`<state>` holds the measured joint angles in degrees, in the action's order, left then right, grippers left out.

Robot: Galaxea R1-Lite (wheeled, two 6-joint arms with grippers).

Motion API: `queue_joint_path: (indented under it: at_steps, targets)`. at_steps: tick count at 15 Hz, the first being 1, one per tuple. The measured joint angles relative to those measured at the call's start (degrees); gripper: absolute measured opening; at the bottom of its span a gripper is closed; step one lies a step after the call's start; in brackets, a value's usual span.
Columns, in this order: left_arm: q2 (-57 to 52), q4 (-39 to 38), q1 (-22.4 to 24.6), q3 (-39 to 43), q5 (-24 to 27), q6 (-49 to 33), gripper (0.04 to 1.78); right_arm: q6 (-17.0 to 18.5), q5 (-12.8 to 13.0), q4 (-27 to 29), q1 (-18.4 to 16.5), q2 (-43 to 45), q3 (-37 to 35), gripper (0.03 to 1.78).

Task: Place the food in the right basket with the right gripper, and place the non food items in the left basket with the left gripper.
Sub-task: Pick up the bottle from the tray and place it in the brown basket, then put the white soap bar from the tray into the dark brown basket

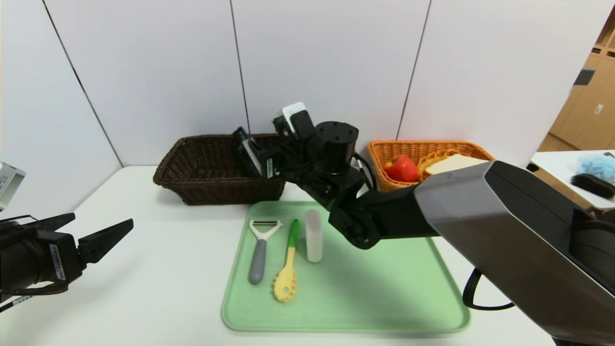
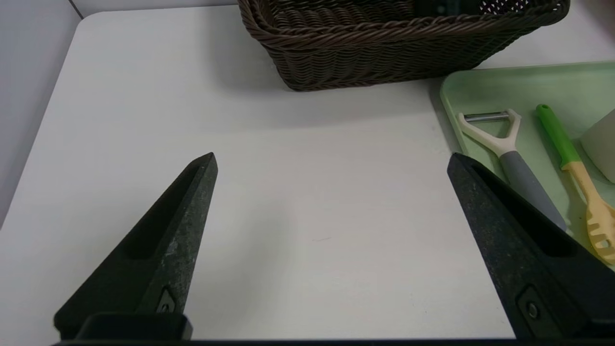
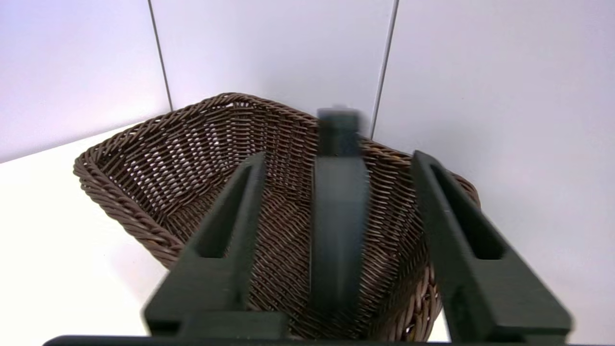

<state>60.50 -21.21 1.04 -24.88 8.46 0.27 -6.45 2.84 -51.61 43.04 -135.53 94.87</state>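
Observation:
My right gripper [image 1: 247, 149] hangs open over the right end of the dark brown basket [image 1: 202, 187]. In the right wrist view a long dark grey object [image 3: 338, 216] shows blurred between the spread fingers of the gripper [image 3: 338, 156], touching neither, above the basket [image 3: 158, 168]. My left gripper [image 1: 102, 220] is open and empty above the bare table at the left [image 2: 332, 158]. A grey-handled peeler [image 1: 259, 250], a yellow pasta spoon with a green handle [image 1: 288, 264] and a white cylinder [image 1: 313, 235] lie on the green tray [image 1: 384, 298]. The orange basket [image 1: 384, 154] holds a red fruit [image 1: 402, 168] and bread [image 1: 451, 163].
My right arm reaches across the tray's far right part. White wall panels stand right behind both baskets. A side table at the far right carries a blue sponge [image 1: 598, 166] and a black brush [image 1: 593, 185]. The left wrist view shows the peeler [image 2: 509, 149] near the tray's edge [image 2: 480, 91].

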Motion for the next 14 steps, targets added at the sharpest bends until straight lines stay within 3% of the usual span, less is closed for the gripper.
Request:
queue_joint_path:
  at_steps: [3, 8, 11, 14]
  targets:
    - [0.0, 0.0, 0.0, 0.0, 0.0, 0.0, 1.69, 0.0, 0.1, -0.2, -0.1, -0.1, 0.5, 1.29]
    - [0.0, -1.1, 0.0, -0.2, 0.0, 0.1, 1.69, -0.5, 0.3, 1.8, -2.0, 2.6, 1.5, 1.49]
    - [0.0, -2.8, 0.0, -0.2, 0.0, 0.1, 1.69, -0.8, 1.9, 7.5, -5.8, 8.2, -1.0, 1.56]
    - [-0.2, -3.7, 0.0, -0.2, 0.0, 0.3, 1.69, -1.0, 2.9, 11.8, -12.2, 16.3, -7.3, 1.61]
